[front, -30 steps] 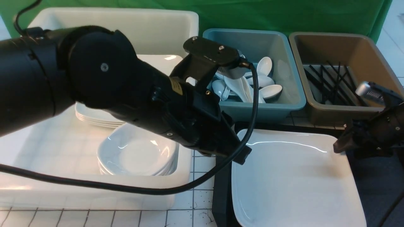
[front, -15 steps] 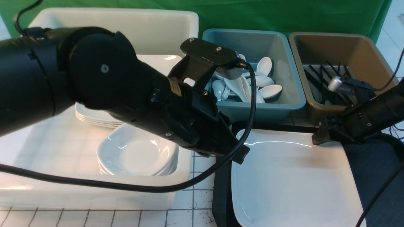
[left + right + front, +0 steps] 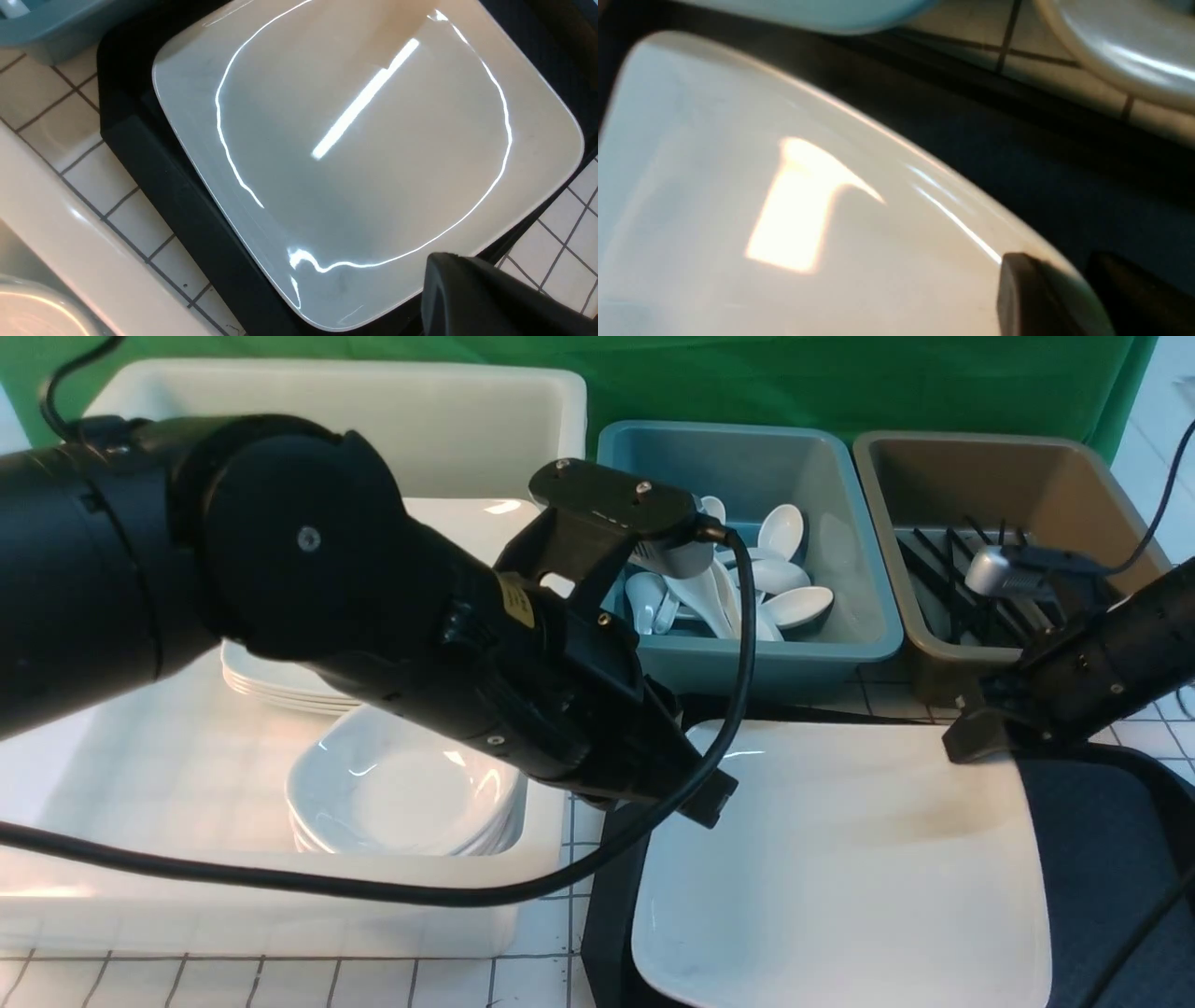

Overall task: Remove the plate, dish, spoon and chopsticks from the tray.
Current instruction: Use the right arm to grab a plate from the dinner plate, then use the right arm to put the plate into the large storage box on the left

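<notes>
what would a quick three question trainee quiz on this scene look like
1. True or false: the plate lies on the tray.
2. Which bin holds the spoons? A white, B teal, C brown.
3. Fill in: the right gripper has one finger on each side of the plate's far right ____.

Key: 1 true. 2 B. 3 rim.
</notes>
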You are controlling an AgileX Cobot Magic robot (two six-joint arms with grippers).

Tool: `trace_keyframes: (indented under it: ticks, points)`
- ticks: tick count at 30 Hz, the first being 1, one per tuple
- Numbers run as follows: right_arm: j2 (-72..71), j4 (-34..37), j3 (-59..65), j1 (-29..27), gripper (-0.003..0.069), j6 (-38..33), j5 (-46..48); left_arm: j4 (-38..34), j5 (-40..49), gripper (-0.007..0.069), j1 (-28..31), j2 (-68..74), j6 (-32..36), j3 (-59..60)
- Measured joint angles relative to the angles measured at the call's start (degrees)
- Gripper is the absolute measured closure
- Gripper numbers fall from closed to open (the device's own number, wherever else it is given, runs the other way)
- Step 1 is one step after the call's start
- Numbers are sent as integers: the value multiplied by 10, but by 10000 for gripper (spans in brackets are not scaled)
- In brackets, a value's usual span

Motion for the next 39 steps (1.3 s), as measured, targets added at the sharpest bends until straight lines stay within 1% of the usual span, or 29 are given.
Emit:
trace_keyframes:
  ticks: [1, 5, 10, 14, 21, 27, 31, 35, 39]
  points:
    - [-3, -1, 0, 0, 506, 2, 2, 0, 0, 622, 0, 0, 0, 0]
    - [-57, -13, 0, 0, 561, 16, 34, 0, 0, 622, 0, 0, 0, 0]
    - [-105, -18, 1, 0, 596, 23, 56, 0, 0, 622, 0, 0, 0, -1]
    - [-148, -22, 2, 0, 610, 27, 63, 1, -1, 622, 0, 0, 0, -4]
    - [-233, -35, 4, 1, 612, 38, 77, 2, -9, 622, 3, 0, -11, -5]
    - [-287, -40, 4, 1, 612, 40, 87, 2, -12, 622, 29, -1, -29, -9]
    - [-318, -26, 1, 2, 612, 40, 102, 3, -4, 622, 44, -2, -30, -24]
    - [-330, -19, -29, 3, 612, 40, 114, 14, -1, 622, 60, -7, -31, -40]
    - [-323, 2, -119, 3, 612, 40, 122, 22, 9, 622, 119, -22, -31, -70]
